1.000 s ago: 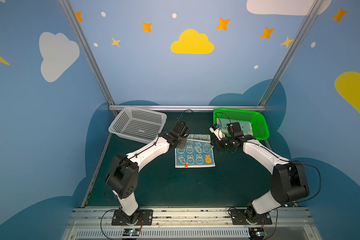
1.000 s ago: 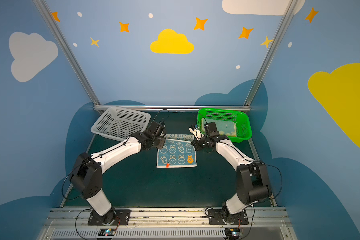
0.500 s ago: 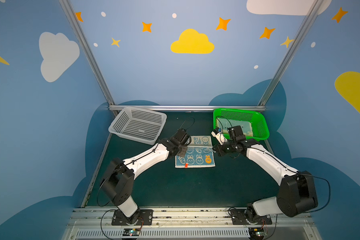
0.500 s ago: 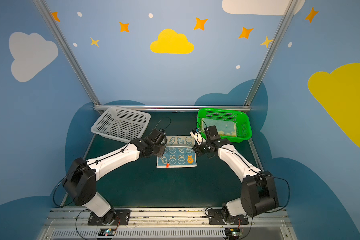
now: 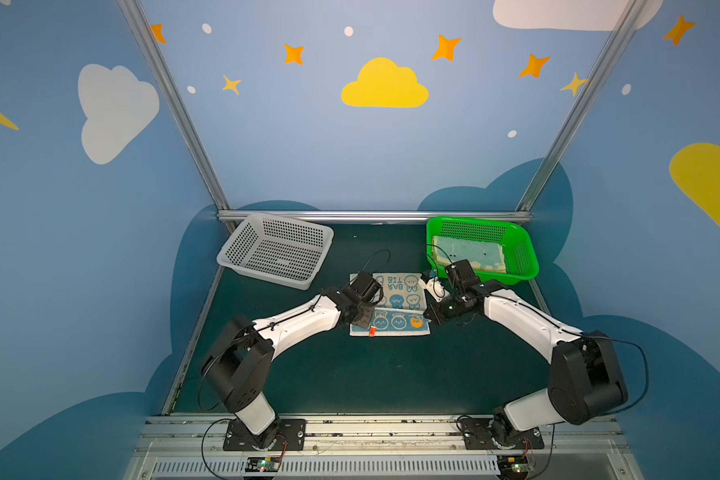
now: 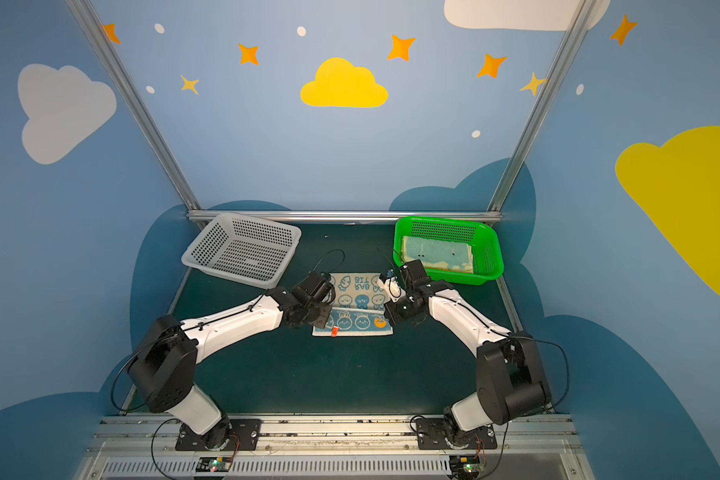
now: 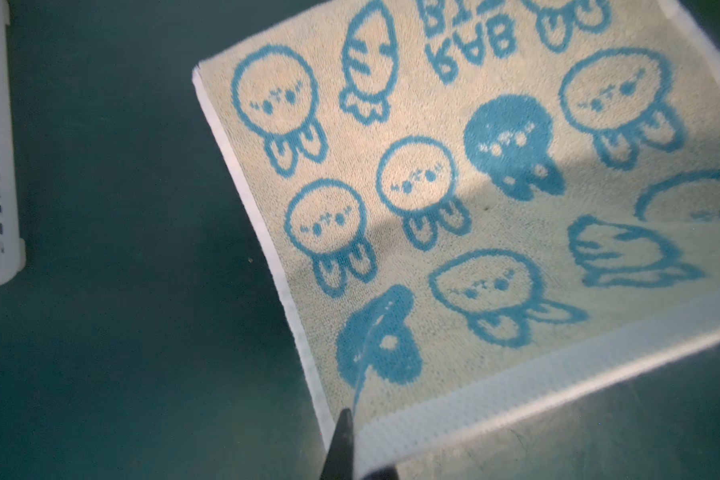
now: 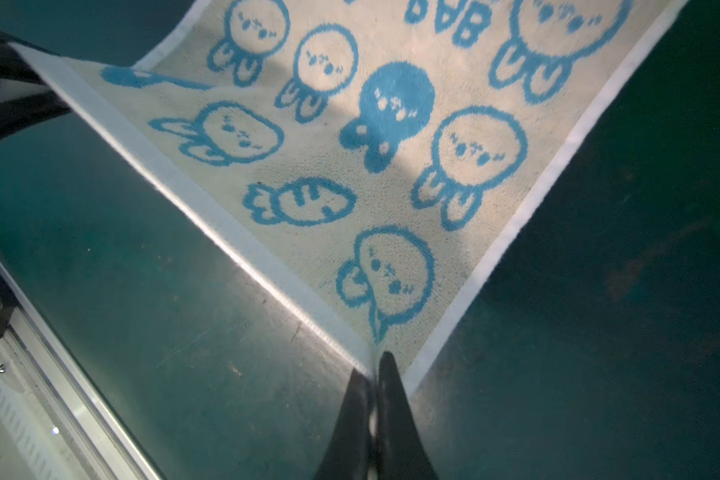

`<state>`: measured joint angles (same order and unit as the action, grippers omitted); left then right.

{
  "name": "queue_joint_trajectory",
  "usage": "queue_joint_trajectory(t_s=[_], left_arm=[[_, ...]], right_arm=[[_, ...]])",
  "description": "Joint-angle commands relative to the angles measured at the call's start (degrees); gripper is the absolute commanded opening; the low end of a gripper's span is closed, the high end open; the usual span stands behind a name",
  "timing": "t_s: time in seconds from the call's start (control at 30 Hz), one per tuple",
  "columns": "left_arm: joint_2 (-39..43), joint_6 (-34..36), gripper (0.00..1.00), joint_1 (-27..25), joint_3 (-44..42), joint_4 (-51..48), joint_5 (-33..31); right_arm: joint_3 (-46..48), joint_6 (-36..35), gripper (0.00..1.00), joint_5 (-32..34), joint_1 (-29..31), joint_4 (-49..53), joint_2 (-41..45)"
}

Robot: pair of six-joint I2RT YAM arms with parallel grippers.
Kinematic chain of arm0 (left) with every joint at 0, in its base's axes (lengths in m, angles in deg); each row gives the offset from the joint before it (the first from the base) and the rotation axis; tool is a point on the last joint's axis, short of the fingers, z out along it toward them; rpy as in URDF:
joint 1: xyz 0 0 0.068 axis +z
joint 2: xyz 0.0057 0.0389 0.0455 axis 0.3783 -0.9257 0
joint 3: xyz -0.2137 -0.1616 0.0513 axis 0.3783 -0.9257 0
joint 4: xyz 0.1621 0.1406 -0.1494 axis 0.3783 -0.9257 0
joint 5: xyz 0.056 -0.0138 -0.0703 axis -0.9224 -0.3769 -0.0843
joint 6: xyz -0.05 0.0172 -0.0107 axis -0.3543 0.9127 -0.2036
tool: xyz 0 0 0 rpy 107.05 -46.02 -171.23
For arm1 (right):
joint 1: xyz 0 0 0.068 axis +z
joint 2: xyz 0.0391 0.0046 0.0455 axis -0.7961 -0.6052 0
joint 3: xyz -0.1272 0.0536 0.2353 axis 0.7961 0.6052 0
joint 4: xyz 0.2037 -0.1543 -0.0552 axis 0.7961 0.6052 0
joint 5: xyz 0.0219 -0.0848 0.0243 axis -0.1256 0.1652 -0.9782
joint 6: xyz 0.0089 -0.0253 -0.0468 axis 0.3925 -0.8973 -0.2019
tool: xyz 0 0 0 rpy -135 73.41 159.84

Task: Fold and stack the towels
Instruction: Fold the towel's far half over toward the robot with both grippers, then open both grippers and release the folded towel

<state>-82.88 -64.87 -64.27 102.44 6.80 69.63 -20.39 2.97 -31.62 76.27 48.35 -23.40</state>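
Observation:
A blue-and-cream rabbit towel (image 5: 398,301) (image 6: 360,299) lies mid-table in both top views, its cream "RABBIT" side turned up over the blue front strip. My left gripper (image 5: 364,319) (image 7: 356,432) is shut on one lifted corner of it. My right gripper (image 5: 428,315) (image 8: 373,368) is shut on the other corner, so the white hem stretches taut between them above the mat. A second towel (image 5: 468,254), teal and pale yellow, lies folded in the green basket (image 5: 516,276). One left finger is hidden under the cloth.
An empty grey perforated basket (image 5: 262,277) stands tilted at the back left. The green basket sits back right, just behind my right wrist. A small red tag (image 5: 372,331) marks the towel's front edge. An aluminium rail (image 5: 371,419) runs along the front.
Both grippers have drawn the towel's far edge toward the front, turning the cream underside up over the blue side. Both arms have stretched lower and nearer the front.

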Motion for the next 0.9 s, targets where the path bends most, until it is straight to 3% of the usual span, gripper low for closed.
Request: queue_joint_trajectory(t_s=[0.0,0.2,0.27,0.37,0.5,0.73,0.8,0.87], left_arm=[[-1.08,-1.17,0.07,-0.23,-1.61,-1.89,-0.02],[-1.65,-1.0,0.15,-1.35,-2.85,-3.91,0.43],[-1.75,-1.12,0.21,-1.4,-3.08,-5.01,0.32],[-1.1,-1.64,0.35,-1.64,-3.34,-6.39,0.51],[2.46,-2.06,0.65,-1.62,-5.52,-5.74,2.02],[8.29,-2.91,0.86,0.01,-6.72,-3.65,3.56],[9.3,-2.76,1.0,1.24,-6.78,-2.37,4.18],[9.71,-2.44,1.0,3.38,-6.82,-0.5,4.77]], right_arm=[[-0.55,0.87,0.0,1.22,0.58,5.46,-2.33],[-2.52,0.45,0.0,3.27,1.92,9.11,-6.1],[-2.96,0.22,0.05,3.07,2.18,9.96,-6.91],[-3.57,0.23,0.17,1.73,2.5,10.65,-7.15],[-4.44,0.17,0.32,-0.14,2.42,11.58,-5.9],[-6.15,1.59,0.38,1.96,2.24,10.72,-1.92],[-6.94,2.99,0.38,4.05,2.24,10.14,-1.97],[-7.72,4.54,0.38,4.72,2.16,9.17,-2.5]])
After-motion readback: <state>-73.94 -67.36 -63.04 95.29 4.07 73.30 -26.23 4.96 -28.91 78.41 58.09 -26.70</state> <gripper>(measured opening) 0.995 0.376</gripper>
